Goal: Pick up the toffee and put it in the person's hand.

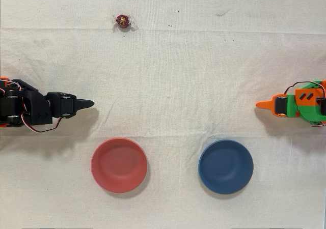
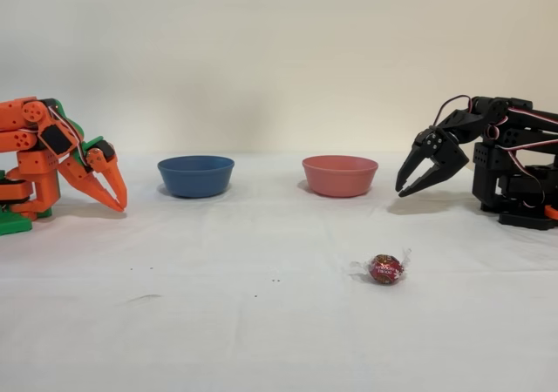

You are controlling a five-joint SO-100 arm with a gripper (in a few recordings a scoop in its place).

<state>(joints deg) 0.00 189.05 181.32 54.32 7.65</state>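
The toffee (image 1: 124, 21) is seen as a small round dark red sweet with gold flecks, wrapped in clear shiny foil that is twisted at both ends. In the overhead view it is lying in the upper left part of the frame, alone on the cloth; in the fixed view it is lying in the lower middle, a little right of centre, well apart from everything.

The black gripper (image 2: 413, 188) is made of matte plastic with pointed, claw-like fingers. In the fixed view it is hanging at the right, tips turned down just above the cloth, and the jaws are parted a little with nothing between them. In the overhead view it is at the left edge, pointing toward the middle.

Two smooth round bowls are standing on the cloth: the red bowl (image 1: 119, 165) and the blue bowl (image 1: 225, 167), both in the lower half of the overhead view, well apart from each other. Wide free room is left between them and the toffee.

The table is covered by a white cloth (image 1: 193, 86) with soft wrinkles and some small dark specks. A plain pale wall (image 2: 279, 52) is standing behind. The orange arm (image 2: 52, 157) is idle.
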